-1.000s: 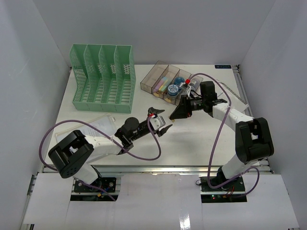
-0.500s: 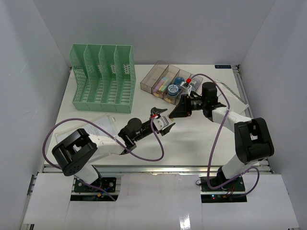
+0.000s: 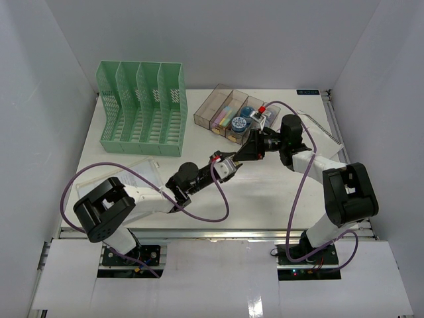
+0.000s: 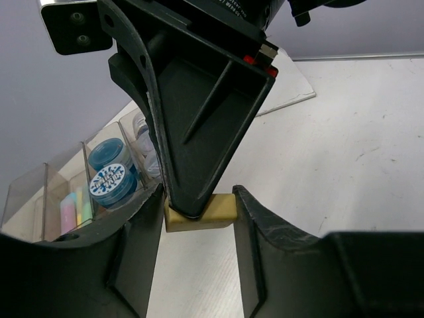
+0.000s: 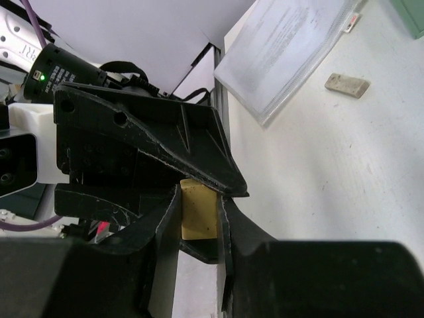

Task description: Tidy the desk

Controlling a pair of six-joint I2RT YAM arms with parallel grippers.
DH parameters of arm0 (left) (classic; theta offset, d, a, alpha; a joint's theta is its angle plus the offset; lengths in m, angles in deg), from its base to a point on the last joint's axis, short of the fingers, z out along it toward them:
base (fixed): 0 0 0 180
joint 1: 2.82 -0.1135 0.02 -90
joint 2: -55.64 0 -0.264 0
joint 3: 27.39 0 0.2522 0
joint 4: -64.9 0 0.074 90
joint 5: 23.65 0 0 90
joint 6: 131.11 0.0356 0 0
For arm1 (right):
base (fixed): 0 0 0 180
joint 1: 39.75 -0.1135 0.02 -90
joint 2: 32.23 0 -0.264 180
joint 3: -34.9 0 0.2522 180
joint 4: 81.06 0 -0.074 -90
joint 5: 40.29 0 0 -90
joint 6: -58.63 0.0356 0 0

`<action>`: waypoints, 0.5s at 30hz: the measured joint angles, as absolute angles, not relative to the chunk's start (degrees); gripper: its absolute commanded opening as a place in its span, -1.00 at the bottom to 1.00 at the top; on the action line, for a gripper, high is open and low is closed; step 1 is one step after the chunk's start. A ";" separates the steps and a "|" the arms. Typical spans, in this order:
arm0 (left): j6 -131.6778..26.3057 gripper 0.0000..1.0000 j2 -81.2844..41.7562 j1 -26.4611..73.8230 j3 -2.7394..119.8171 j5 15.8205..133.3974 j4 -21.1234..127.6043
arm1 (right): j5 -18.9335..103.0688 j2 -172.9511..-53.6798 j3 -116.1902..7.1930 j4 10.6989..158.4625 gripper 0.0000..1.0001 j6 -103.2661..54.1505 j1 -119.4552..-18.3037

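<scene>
Above the middle of the desk (image 3: 271, 195), which lies white under both arms, the right gripper (image 5: 199, 202) is clamped on a small yellowish block (image 4: 222, 207) and holds it out in the air. The left gripper (image 3: 228, 164) has its jaws about half apart, pressing, as it seems, on both ends of the block, probably to take it over.

The left gripper (image 3: 228, 164) and right gripper (image 3: 240, 158) meet on a tan block (image 4: 215, 211) mid-table (image 3: 271, 199), barring that lane. A clear tray (image 3: 211, 110) stands just behind and a green rack (image 3: 140, 109) far left. The near right lies bare.
</scene>
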State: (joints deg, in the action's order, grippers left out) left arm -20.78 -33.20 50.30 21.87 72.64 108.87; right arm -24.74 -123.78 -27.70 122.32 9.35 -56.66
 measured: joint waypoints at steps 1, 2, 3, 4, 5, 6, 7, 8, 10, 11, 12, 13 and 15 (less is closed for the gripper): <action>-20.79 -0.11 -33.20 50.30 21.89 72.55 108.81 | -24.63 -123.78 -27.70 122.72 -0.48 9.56 -56.66; -20.76 -0.21 -33.20 50.33 21.95 72.41 108.69 | -24.43 -123.78 -27.70 122.96 -0.45 9.77 -56.66; -20.71 -0.32 -33.20 50.39 22.08 72.19 108.51 | -24.14 -123.79 -27.70 123.07 -0.40 10.03 -56.66; -20.65 -0.38 -33.20 50.46 22.24 71.94 108.32 | -23.83 -123.80 -27.70 123.14 -0.38 10.34 -56.66; -20.67 -0.42 -33.20 50.51 22.37 71.72 108.10 | -23.73 -123.80 -27.70 123.24 -0.36 10.46 -56.66; -20.70 -0.47 -33.20 50.52 22.45 71.59 107.89 | -23.67 -123.80 -27.69 123.33 -0.33 10.52 -56.66; -20.74 -0.52 -33.20 50.52 22.54 71.47 107.73 | -23.59 -123.80 -27.69 123.37 -0.30 10.54 -56.66; -20.77 -0.56 -33.20 50.52 22.61 71.38 107.62 | -23.54 -123.80 -27.70 123.42 -0.25 10.58 -56.66; -20.81 -0.63 -33.19 50.52 22.64 71.23 107.50 | -23.69 -123.80 -27.68 123.62 -0.10 10.49 -56.66; -20.83 -0.66 -33.15 50.51 22.64 71.17 107.31 | -23.85 -123.80 -27.68 123.79 -0.03 10.47 -56.66; -20.83 -0.70 -33.11 50.49 22.64 71.10 107.13 | -24.00 -123.80 -27.68 123.90 0.04 10.45 -56.66; -20.82 -0.74 -33.07 50.47 22.64 71.01 106.96 | -24.12 -123.80 -27.68 123.94 0.10 10.45 -56.66; -20.79 -0.82 -32.99 50.46 22.64 70.82 106.58 | -24.46 -123.80 -27.62 124.02 0.29 10.35 -56.66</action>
State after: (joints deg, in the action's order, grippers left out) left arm -20.79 -32.99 50.46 22.64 70.82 106.58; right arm -24.46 -123.80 -27.62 124.02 10.35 -56.66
